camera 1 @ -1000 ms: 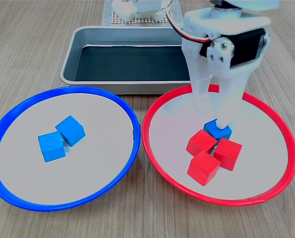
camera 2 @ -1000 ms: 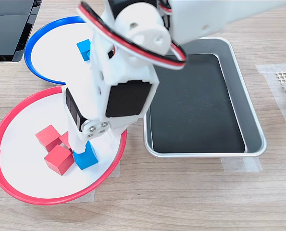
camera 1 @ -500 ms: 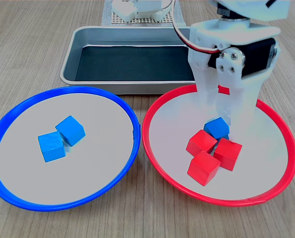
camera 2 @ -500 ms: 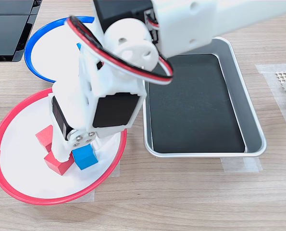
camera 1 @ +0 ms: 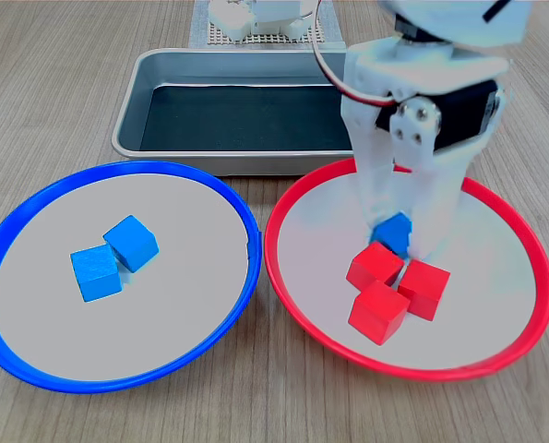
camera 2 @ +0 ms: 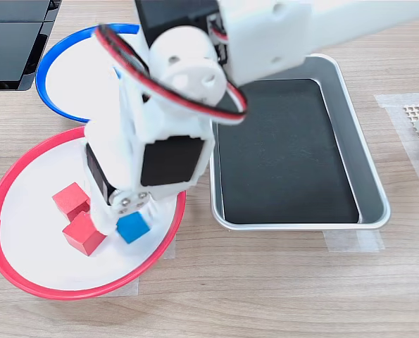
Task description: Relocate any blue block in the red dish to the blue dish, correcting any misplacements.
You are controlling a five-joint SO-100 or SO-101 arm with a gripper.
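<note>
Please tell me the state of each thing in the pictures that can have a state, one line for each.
gripper: around the blue block, closure unclear
blue block: between the fingers, in the red dish
red dish: holds three red cubes
blue dish: holds two blue cubes
metal tray: empty

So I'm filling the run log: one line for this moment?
phase: grasp | gripper: fingers around blue block, closure unclear | block: in red dish beside red cubes | blue dish: two blue cubes
</note>
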